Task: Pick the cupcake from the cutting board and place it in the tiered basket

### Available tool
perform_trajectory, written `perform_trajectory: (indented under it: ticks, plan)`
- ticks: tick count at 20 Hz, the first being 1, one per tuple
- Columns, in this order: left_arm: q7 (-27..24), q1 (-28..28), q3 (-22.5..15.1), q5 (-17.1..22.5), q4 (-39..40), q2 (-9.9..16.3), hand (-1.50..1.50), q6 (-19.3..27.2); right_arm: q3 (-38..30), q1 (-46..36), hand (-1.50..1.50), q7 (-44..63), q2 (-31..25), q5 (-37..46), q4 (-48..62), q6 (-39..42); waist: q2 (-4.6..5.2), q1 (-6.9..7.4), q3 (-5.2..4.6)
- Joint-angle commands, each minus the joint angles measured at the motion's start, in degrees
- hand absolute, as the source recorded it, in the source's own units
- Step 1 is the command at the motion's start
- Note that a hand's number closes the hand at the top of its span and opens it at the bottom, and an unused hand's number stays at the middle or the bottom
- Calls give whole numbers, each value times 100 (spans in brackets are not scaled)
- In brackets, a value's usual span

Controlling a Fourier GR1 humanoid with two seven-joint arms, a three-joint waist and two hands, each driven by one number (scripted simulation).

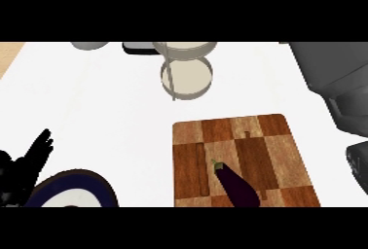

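The wooden cutting board [277,146] lies at the lower right. A dark purple eggplant [237,187] rests on its near part, and no cupcake shows anywhere in the head view. The tiered basket [187,73], two pale round tiers on a thin post, stands at the top centre. My left hand [28,163] is at the lower left edge, open and fingers up, beside a plate. My right forearm [338,78] fills the right edge, large and grey. Below it a dark shape, which seems to be my right hand [357,165], is cut off by the frame.
A dark-rimmed plate [72,192] sits at the lower left next to my left hand. A grey bowl [90,45] and a dark object [138,47] stand along the far edge. A tan strip [9,56] marks the counter's left end.
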Motion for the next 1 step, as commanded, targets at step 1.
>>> perform_trajectory:
  ticks: [1]
  plan:
    - [63,278,126,178,-171,63,0,-139,-162,668,-150,-178,73,-388,-1041,-142,-77,-148,-2]
